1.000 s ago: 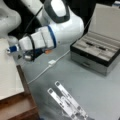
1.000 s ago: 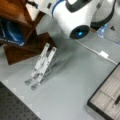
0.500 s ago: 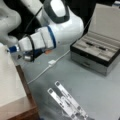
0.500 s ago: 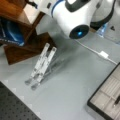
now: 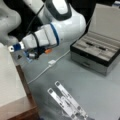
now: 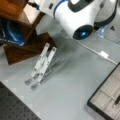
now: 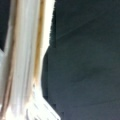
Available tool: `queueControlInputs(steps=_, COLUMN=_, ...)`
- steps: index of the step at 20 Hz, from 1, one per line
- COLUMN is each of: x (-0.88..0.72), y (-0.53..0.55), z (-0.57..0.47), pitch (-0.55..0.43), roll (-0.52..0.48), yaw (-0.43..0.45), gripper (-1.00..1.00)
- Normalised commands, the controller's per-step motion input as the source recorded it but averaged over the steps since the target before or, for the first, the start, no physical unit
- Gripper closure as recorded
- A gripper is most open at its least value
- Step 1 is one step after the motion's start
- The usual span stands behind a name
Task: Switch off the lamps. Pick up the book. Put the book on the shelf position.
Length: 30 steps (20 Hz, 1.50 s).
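Book (image 5: pixel 8 82) lies flat and white on the top of the dark reddish-brown wooden block (image 5: pixel 26 100), which fills a front view's lower left corner; the block's top is the shelf position, and the book covers most of what shows of it. In a front view the block (image 6: pixel 23 50) stands at the upper left, with a pale strip of the book (image 6: pixel 32 13) showing on its upper level and something blue (image 6: pixel 12 32) tucked into the space below.

The gripper (image 5: pixel 12 48) sits at the book's far edge, right over the block, at the end of the glossy white arm (image 5: pixel 62 22) that reaches in from the top. The wrist view is filled on its left side by the book's (image 7: pixel 27 62) stacked page edges, seen very close against a dark ground. The fingers stand open, not clamping the book.

Above the block, at a front view's upper left, a smooth lampshade (image 5: pixel 7 22) looks dull grey-white.

Beside the block on the grey table (image 5: pixel 100 90) a silver folding stand (image 5: pixel 67 102) lies just off its lower corner; in a front view the stand (image 6: pixel 41 65) rests just below the block. A white cable with a small switch (image 5: pixel 51 62) runs away from the block across the table. Well apart from the block, an open grey case (image 5: pixel 100 53) with a black rim stands at a front view's right
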Motion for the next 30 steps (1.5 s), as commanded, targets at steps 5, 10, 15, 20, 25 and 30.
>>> queueControlInputs(steps=5, x=0.3, y=0.57, z=0.14, pitch=-0.266, roll=0.519, yaw=-0.352, gripper=-1.0)
queueControlInputs(steps=10, x=0.5, y=0.6, z=0.1, pitch=-0.206, roll=0.487, yaw=-0.413, gripper=-1.0)
queueControlInputs(steps=15, x=0.47, y=0.39, z=-0.09, pitch=-0.297, roll=0.736, yaw=-0.489, gripper=-1.0)
queueControlInputs(steps=20, x=0.27, y=0.12, z=-0.22, pitch=-0.456, roll=0.994, yaw=-0.419, gripper=-1.0)
queueControlInputs(steps=25, x=-0.06, y=-0.07, z=-0.13, pitch=-0.391, roll=0.642, yaw=-0.184, gripper=-1.0)
queueControlInputs(steps=30, x=-0.26, y=-0.01, z=-0.09, pitch=-0.322, roll=0.323, yaw=-0.09, gripper=-1.0)
